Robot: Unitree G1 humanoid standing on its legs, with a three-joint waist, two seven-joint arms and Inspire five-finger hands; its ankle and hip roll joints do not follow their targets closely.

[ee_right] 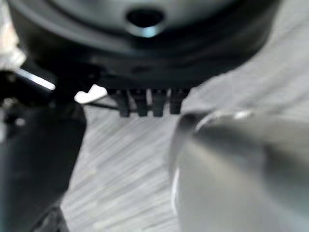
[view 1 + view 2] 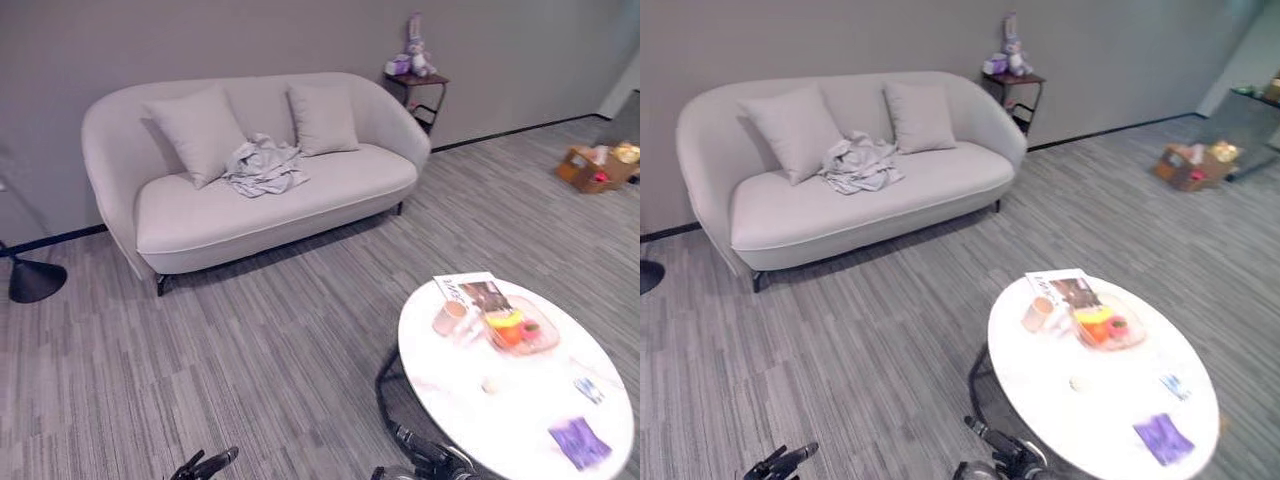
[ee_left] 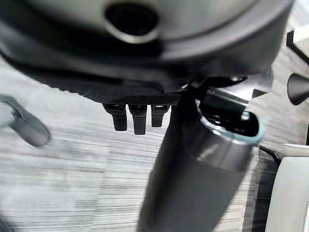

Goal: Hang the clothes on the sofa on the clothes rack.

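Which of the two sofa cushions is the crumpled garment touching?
The left cushion: the grey garment lies against its lower corner. The right cushion sits apart from it.

We see a sofa covered in smooth, matt pale cloth, with two cushions of the same fabric. The clothes on its seat are soft, crumpled grey cloth. The floor looks like matt striped carpet. The round table has a glossy white top, marble-like, and a magazine of shiny paper lies on it.
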